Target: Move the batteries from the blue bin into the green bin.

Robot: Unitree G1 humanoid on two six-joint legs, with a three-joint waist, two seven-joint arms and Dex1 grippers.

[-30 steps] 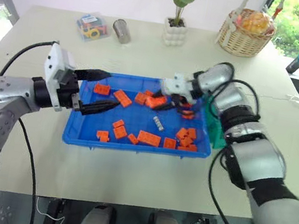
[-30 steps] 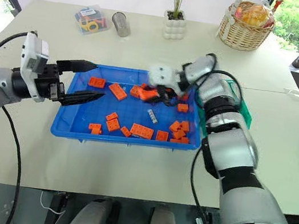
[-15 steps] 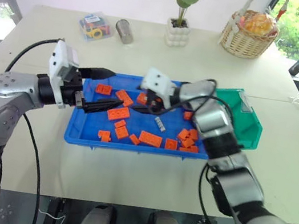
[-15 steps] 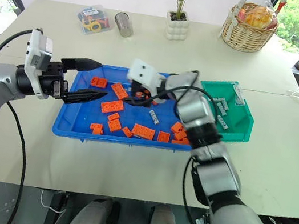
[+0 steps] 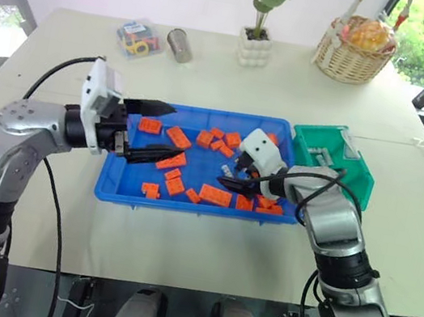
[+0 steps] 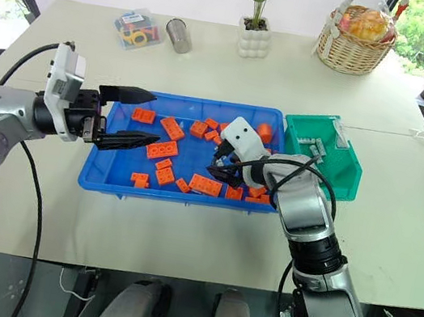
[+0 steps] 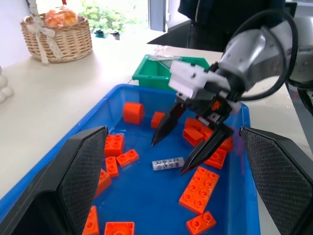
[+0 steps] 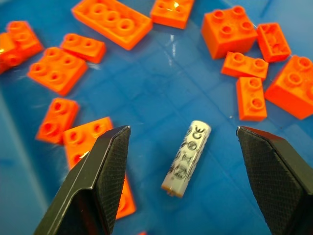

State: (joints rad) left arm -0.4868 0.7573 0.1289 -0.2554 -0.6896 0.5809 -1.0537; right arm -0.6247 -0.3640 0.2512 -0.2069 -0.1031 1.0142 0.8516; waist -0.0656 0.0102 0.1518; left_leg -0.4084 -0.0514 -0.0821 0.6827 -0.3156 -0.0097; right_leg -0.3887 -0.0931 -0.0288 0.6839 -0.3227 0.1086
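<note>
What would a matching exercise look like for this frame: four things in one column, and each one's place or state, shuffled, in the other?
Things:
1. battery
2. right gripper
3. left gripper
4. wicker basket

Places or states:
A. open, level over the left end of the blue tray
B. at the far right of the table, beyond the green bin
C. lying on the tray floor among orange bricks
D. open, fingers on either side of the battery, not touching it

Pairs: 1-C, 2-D, 3-A, 4-B
</note>
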